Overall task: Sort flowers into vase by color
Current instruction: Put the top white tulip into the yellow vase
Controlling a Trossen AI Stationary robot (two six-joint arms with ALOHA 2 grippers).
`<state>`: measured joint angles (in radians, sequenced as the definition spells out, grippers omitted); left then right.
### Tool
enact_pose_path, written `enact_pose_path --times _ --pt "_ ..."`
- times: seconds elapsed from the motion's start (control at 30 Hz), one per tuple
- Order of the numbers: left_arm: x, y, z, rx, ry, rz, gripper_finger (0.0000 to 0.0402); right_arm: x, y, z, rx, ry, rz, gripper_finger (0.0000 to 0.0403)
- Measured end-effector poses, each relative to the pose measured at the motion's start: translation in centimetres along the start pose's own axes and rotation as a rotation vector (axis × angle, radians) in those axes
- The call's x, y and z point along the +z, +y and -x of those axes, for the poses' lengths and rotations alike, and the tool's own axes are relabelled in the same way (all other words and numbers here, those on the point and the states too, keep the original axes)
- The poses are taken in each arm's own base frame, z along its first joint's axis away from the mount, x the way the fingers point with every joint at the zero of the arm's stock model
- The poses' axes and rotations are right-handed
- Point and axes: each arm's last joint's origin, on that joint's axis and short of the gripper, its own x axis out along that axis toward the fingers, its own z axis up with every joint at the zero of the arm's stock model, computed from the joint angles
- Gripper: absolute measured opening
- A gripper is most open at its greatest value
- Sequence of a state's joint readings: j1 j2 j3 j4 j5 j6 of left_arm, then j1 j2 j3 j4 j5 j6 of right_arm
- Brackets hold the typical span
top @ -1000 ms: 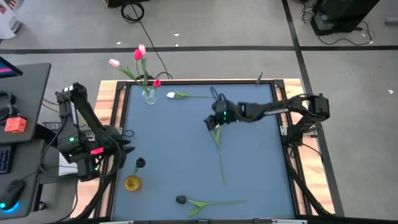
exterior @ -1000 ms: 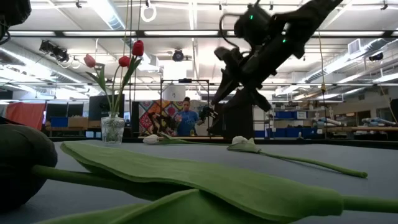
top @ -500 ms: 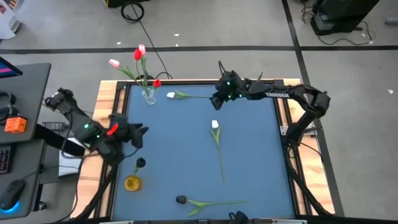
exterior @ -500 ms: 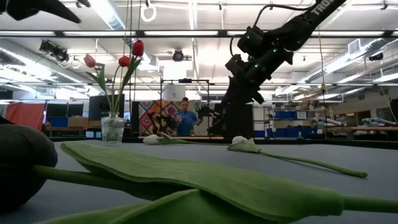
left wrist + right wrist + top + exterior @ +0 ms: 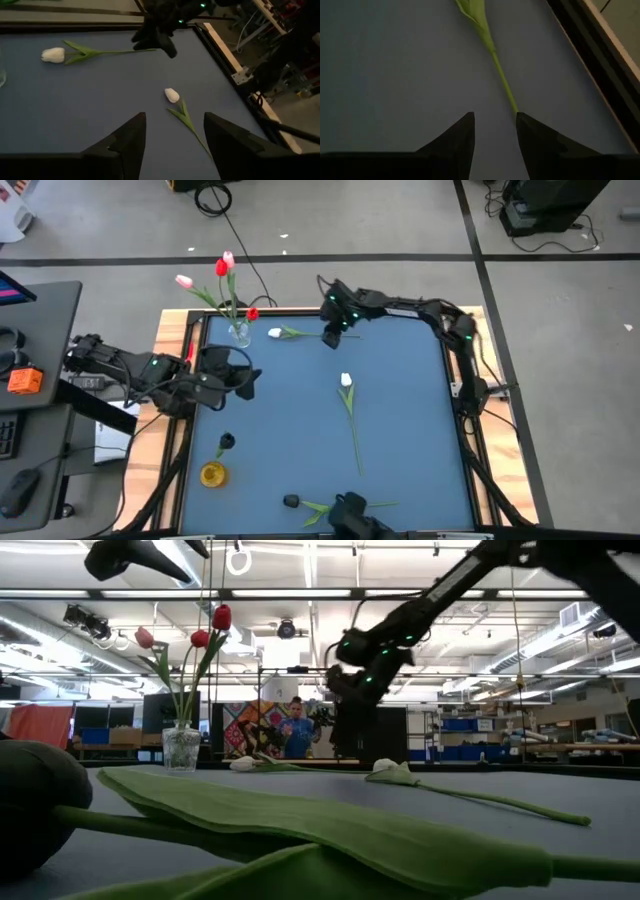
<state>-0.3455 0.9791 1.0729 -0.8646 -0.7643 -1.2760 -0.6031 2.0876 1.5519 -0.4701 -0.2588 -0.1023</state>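
Your right gripper (image 5: pixel 331 335) hangs over the far edge of the blue tabletop (image 5: pixel 400 410), its fingers (image 5: pixel 455 142) apart and empty, poised just above the stem end of a white tulip (image 5: pixel 300 333) that lies flat near the far rim; in the right wrist view that green stem (image 5: pixel 495 60) runs away from the gap between the fingers. Your left gripper (image 5: pixel 245 380) reaches in from the left side of the tabletop, fingers (image 5: pixel 125 145) also apart with nothing between them, facing across the surface toward a second white tulip (image 5: pixel 349 405), which lies loose near the middle with its stem trailing toward the near side. The glass vase (image 5: pixel 240 333) stands at the far left corner, just beside the first tulip's bud, and holds red and pink tulips (image 5: pixel 222 268) upright (a small red bud (image 5: pixel 252 313) shows just beside it). A third flower with a dark head (image 5: pixel 320 506) lies along the near edge. A small yellow vessel (image 5: pixel 213 474) sits near the left edge, a dark object (image 5: pixel 225 442) just beyond it. In the low view a person (image 5: pixel 298 728) stands in the room beyond.
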Motion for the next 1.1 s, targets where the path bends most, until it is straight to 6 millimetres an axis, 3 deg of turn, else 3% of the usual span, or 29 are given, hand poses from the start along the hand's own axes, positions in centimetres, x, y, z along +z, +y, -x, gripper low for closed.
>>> enact_pose_path --times 0.23,0.5,0.63,0.77,1.1 --pt "0.4 0.2 -0.4 0.014 0.018 0.042 0.0204 3.4 -1.1 -2.9 0.044 0.138 0.038 0.0153" --pt "0.4 0.2 -0.6 0.012 0.050 0.085 0.0204 5.3 -2.0 -5.1 0.062 0.205 0.148 0.0153" --pt "0.5 0.2 -0.7 0.017 0.048 0.089 0.0204 5.3 -2.9 -6.1 0.083 0.235 0.173 0.0152" --pt "0.7 0.4 -0.9 0.028 0.040 0.095 0.0204 5.3 -3.3 -5.8 0.106 0.227 0.230 0.0151" --pt "1.4 0.6 -1.5 0.031 0.091 0.120 0.0204 3.2 -4.5 -5.7 0.218 0.332 0.395 0.0150"
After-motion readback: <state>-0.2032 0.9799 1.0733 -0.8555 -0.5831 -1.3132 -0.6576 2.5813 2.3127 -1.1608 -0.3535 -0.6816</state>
